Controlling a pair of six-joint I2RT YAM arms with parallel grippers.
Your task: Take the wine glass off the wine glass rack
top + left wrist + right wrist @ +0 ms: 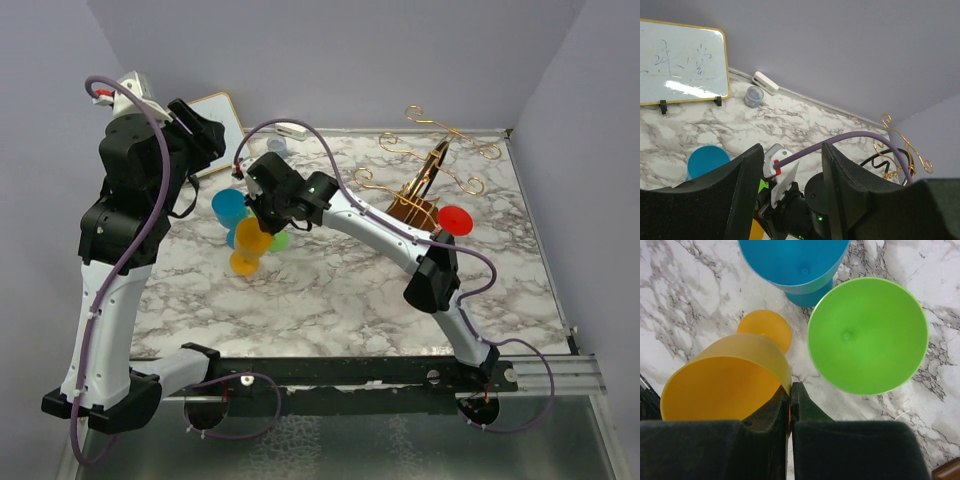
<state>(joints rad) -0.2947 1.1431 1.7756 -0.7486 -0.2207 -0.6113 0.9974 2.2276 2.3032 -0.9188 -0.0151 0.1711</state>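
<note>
The gold wire wine glass rack [432, 168] stands at the back right on its brown base; its curls also show in the left wrist view [905, 150]. A red wine glass [455, 220] sits at the rack's near right side. My right gripper [790, 390] is shut on the rim of an orange wine glass [725, 380], which tilts left of the table's middle [250, 245]. A green wine glass [867, 335] and a blue wine glass [795, 260] stand right beside it. My left gripper [792, 150] is raised at the back left, open and holding nothing.
A small whiteboard [680, 62] leans at the back left wall, with a small jar [754, 96] and a white block [765, 82] beside it. The right arm [390, 230] stretches across the marble table [330, 290]. Walls close the back and right sides.
</note>
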